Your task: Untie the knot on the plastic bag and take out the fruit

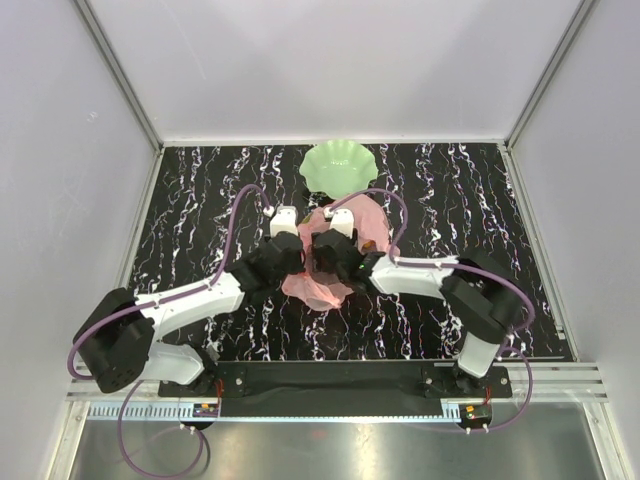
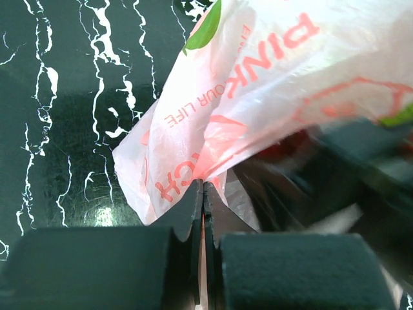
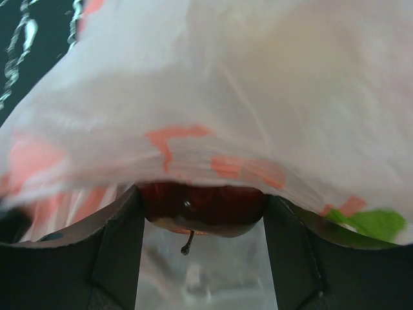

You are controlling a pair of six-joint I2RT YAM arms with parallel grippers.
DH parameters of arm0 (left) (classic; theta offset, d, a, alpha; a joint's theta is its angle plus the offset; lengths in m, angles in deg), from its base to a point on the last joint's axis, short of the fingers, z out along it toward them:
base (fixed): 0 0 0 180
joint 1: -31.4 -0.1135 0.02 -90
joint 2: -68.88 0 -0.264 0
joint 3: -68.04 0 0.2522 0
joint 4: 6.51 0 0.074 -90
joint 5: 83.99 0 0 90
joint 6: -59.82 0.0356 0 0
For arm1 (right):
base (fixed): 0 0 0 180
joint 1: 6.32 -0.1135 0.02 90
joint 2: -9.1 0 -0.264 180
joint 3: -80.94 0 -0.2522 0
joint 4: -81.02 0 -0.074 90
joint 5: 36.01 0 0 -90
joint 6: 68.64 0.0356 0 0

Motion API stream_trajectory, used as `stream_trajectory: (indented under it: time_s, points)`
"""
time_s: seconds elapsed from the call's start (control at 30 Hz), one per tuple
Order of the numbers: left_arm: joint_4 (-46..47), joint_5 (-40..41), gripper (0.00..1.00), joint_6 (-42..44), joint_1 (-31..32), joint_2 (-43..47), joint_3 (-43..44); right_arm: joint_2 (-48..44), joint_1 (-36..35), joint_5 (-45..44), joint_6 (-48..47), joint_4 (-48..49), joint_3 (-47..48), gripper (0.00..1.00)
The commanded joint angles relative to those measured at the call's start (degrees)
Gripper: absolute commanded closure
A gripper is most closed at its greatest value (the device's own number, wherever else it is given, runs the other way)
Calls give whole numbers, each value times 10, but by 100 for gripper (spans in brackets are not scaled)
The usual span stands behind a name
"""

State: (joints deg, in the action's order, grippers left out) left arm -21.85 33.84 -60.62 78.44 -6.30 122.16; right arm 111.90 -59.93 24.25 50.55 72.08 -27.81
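The pink plastic bag [image 1: 322, 288] lies in the middle of the table between both wrists. My left gripper [image 2: 204, 187] is shut on a pinched fold of the bag [image 2: 258, 84] at its near edge and holds the film up. My right gripper [image 3: 202, 197] reaches in under the lifted plastic [image 3: 258, 97]. A dark red apple-like fruit [image 3: 213, 210] with a short stem sits between its two fingers [image 3: 119, 245], which press against both its sides. Another fruit, orange-yellow, shows in part at the bag's right side. In the top view the two grippers [image 1: 300, 255] [image 1: 328, 255] are close together over the bag.
A green scalloped dish [image 1: 338, 165] stands just behind the bag at the table's far edge. The black marbled tabletop [image 1: 200, 200] extends to both sides, bounded by white walls. Purple cables loop over both arms near the bag.
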Motion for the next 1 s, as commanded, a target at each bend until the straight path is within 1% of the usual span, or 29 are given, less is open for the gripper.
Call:
stream_trajectory:
  time_s: [0.0,0.07,0.2,0.23,0.33,0.53,0.57,0.63,0.7,0.77,0.8,0.87,0.9,0.93,0.97]
  points:
    - [29,5,100,0,-7,-5,12,-84,0,49,-13,-14,-29,95]
    - [29,6,100,0,-8,-9,18,-123,0,84,-19,-28,-40,97]
    - [22,7,100,3,-11,-26,31,-180,0,168,-34,-83,-50,97]
    - [23,8,100,4,-11,-28,35,-206,0,194,-38,-95,-50,97]
    - [25,13,100,6,-13,-35,35,-245,0,258,-52,-148,-40,97]
    - [33,13,100,-2,-20,-30,22,-373,0,337,-77,-263,-11,98]
    - [33,8,100,-5,-20,-30,19,-385,0,339,-80,-294,-3,98]
    - [37,1,100,-13,-20,-30,10,-427,0,347,-84,-313,24,99]
    - [39,-7,100,-21,-20,-29,1,-452,0,347,-86,-310,44,99]
    - [40,-19,100,-27,-20,-24,-13,-471,1,318,-88,-303,59,100]
    - [40,-25,100,-33,-20,-23,-19,-466,1,282,-94,-307,84,100]
    - [42,-45,100,-44,-18,-8,-43,-422,2,237,-103,-342,122,100]
    - [47,-48,100,-51,-10,12,-51,-402,3,213,-104,-352,165,100]
    - [44,-45,100,-55,-3,23,-69,-361,7,184,-103,-358,183,100]
    - [39,-38,100,-59,2,34,-75,-343,19,181,-102,-358,200,100]
